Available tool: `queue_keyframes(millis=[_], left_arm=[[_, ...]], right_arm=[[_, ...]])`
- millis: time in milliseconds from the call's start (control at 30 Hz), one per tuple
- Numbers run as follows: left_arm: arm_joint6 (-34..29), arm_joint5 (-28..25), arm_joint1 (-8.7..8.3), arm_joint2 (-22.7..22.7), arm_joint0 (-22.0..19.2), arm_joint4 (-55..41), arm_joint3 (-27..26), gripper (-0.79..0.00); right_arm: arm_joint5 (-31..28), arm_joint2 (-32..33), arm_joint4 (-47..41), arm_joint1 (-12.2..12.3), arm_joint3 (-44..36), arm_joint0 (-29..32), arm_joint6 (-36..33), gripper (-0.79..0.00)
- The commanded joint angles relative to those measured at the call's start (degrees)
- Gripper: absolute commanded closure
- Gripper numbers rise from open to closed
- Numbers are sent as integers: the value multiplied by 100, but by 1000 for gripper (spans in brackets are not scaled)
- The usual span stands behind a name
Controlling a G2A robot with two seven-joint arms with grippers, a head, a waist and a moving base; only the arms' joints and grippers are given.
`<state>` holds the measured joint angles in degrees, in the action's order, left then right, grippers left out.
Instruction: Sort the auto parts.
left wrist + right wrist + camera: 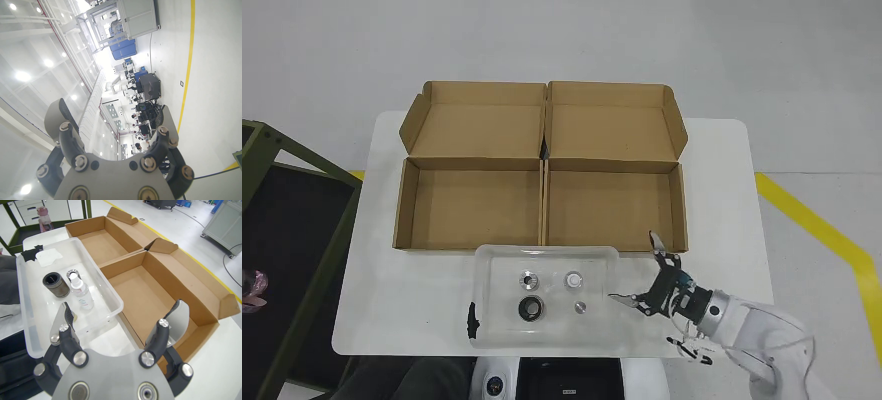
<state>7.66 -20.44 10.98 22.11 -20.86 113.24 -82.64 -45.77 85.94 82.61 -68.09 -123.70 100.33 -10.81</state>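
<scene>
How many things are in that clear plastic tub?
4: a black cylinder, a silver part beyond it toward the cardboard boxes, a spray bottle beside that, and a small piece nearest the right gripper. None seems hidden.

Top view: looked straight down on white rectangular table (717, 150).
Left wrist view: faced away, across white hall.
Right wrist view: sat close, angled down over clear plastic bin (103, 276), brown cardboard boxes (151, 291).
Shared: bin, boxes, by top and right wrist.

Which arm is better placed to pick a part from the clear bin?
Right, probably. The right pincer, open, hovers by the clear bin, facing the black bearing; the left pincer, also open, points out across the hall.
</scene>
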Motion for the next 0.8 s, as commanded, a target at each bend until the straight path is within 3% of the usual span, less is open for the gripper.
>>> queue_keyframes(millis=[0, 500, 767], left_arm=[[0, 0, 0, 0, 0, 0, 0, -785], [0, 0, 0, 0, 0, 0, 0, -785], [0, 0, 0, 0, 0, 0, 0, -785]], right_arm=[[-45, -204, -22, 2, -27, -108, -228, -785], [-14, -1679, -180, -28, -47, -1020, -1586, -785], [41, -2081, -232, -27, 41, -1377, -2299, -785]])
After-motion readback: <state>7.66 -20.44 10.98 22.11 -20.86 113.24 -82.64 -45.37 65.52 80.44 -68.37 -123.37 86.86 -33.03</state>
